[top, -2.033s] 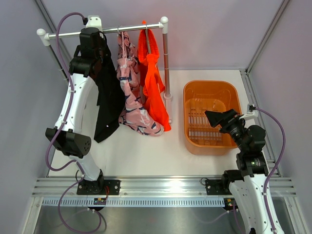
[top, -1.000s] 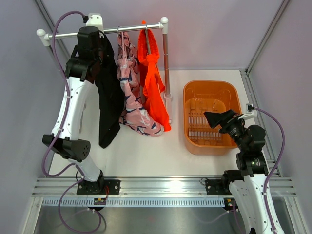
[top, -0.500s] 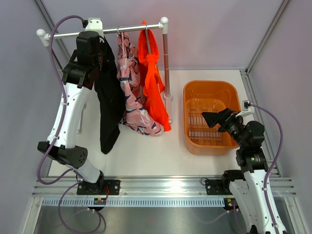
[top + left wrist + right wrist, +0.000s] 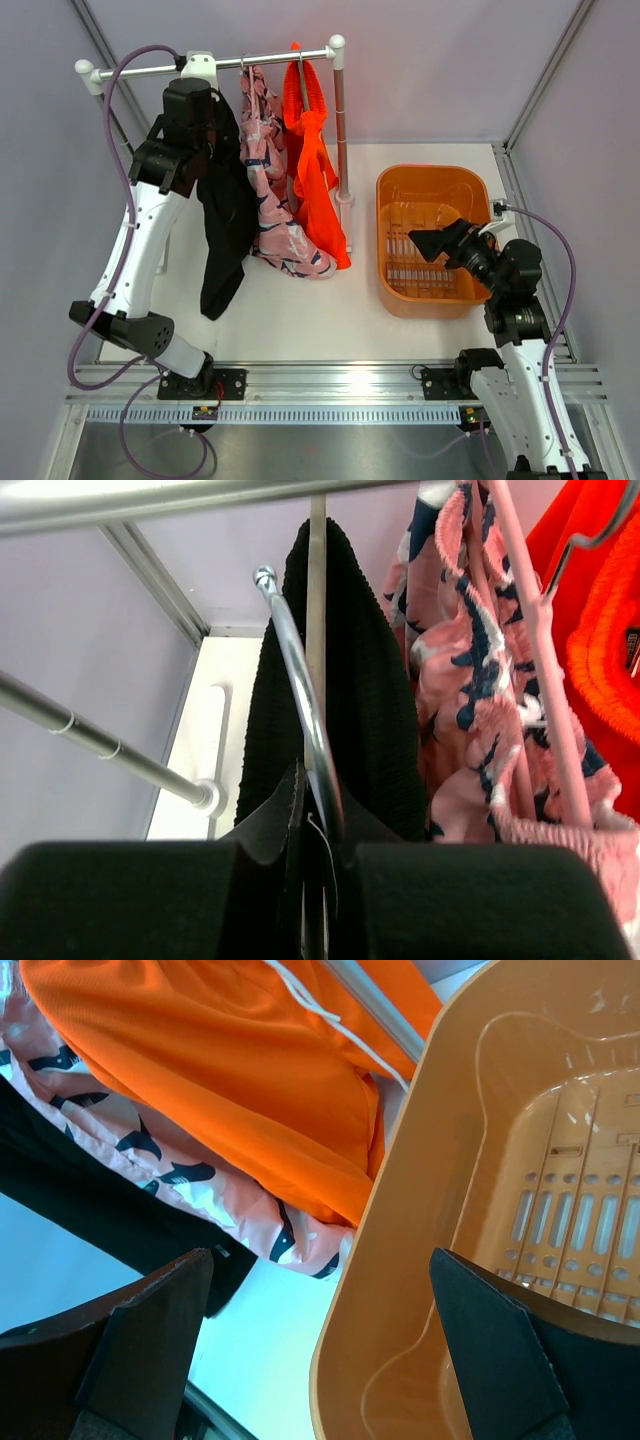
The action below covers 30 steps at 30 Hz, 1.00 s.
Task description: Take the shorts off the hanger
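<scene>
Black cloth shorts (image 4: 228,215) dangle with a silver wire hanger (image 4: 300,680) from the left gripper (image 4: 205,115), whose jaws pinch tight on the hanger's hook close by the white clothes rail (image 4: 280,57). Pink printed shorts (image 4: 270,190) and bright orange shorts (image 4: 318,170) hang on the rail beside them. The right gripper (image 4: 320,1260) gapes wide over the orange plastic basket (image 4: 470,185).

The top camera looks steeply down from the near side; both wrist cameras peer close, each catching the pink shorts (image 4: 470,680).
</scene>
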Motion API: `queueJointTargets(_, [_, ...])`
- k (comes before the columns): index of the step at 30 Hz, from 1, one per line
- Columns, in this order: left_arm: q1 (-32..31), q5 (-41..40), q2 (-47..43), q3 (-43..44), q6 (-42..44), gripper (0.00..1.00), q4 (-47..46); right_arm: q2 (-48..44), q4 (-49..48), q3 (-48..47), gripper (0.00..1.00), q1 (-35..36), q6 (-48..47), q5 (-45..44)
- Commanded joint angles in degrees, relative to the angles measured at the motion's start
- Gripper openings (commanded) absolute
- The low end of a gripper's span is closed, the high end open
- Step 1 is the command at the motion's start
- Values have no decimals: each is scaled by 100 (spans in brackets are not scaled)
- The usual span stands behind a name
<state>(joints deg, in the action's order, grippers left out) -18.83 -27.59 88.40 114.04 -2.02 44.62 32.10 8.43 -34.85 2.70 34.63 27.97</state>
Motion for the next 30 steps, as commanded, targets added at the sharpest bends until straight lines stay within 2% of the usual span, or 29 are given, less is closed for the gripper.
queueJointTargets(1, [-24, -281, -516, -180, -70, 0, -261, 218, -87, -399, 99, -24, -246, 402])
queueJointTargets(8, [-86, -264, -991, -804, -202, 0, -226, 586, -122, -646, 99, 55, -299, 666])
queueJointTargets(12, [-112, -282, -1324, -1120, -211, 0, -217, 824, -61, -874, 96, 423, -378, 570])
queueJointTargets(15, [-130, -264, -1474, -1296, -220, 0, -138, 1017, 89, -1164, 96, 985, -519, 245])
queueJointTargets(17, [-200, -247, -1737, -1497, -255, 0, -42, 1227, 81, -1523, 96, 1651, -554, 78])
queueJointTargets(20, [-244, -238, -1861, -1630, -272, 0, 37, 1395, 28, -1752, 95, 1882, -536, 42])
queueJointTargets(27, [-393, -44, -2326, -2069, -395, 0, 249, 2124, -69, -2438, 92, 2972, -615, -282])
queueJointTargets(30, [-411, 17, -2441, -2263, -413, 0, 301, 2510, -43, -2842, 92, 3666, -878, -581])
